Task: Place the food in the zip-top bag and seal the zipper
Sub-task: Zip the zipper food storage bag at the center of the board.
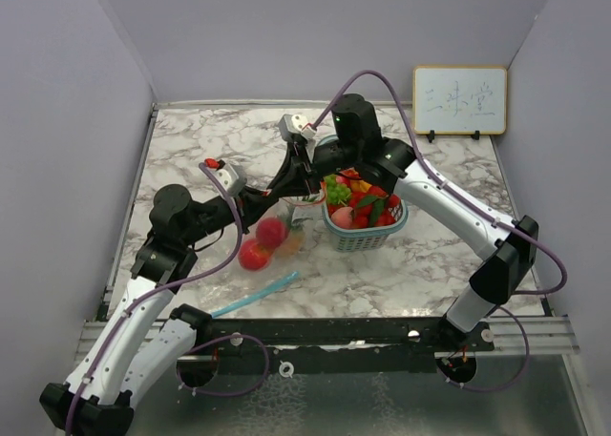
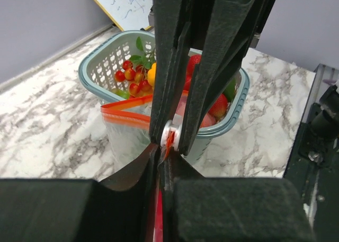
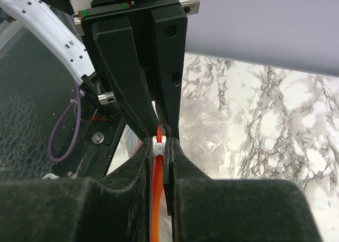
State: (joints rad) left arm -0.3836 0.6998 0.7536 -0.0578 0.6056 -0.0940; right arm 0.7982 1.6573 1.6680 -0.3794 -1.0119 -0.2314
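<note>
— Grip check?
— Both clamped: left gripper point(image 2: 160, 153) and right gripper point(image 3: 159, 148) pinching the orange zipper strip point(image 2: 127, 118) at its white slider point(image 2: 170, 132), nose to nose.
— Food?
— Mostly food point(image 2: 132, 75) in the teal basket point(image 2: 90, 75), just right of the bag point(image 2: 124, 144); two red fruits point(image 1: 270, 232) seemingly bagged.
— Hazards?
— Sealing early, with most of it left out. Opposed pulling; risk of slipping or tearing the strip.

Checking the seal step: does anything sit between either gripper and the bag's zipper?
Nothing visible does. The left gripper and right gripper both pinch the orange zipper at its white slider, fingertips meeting.
</note>
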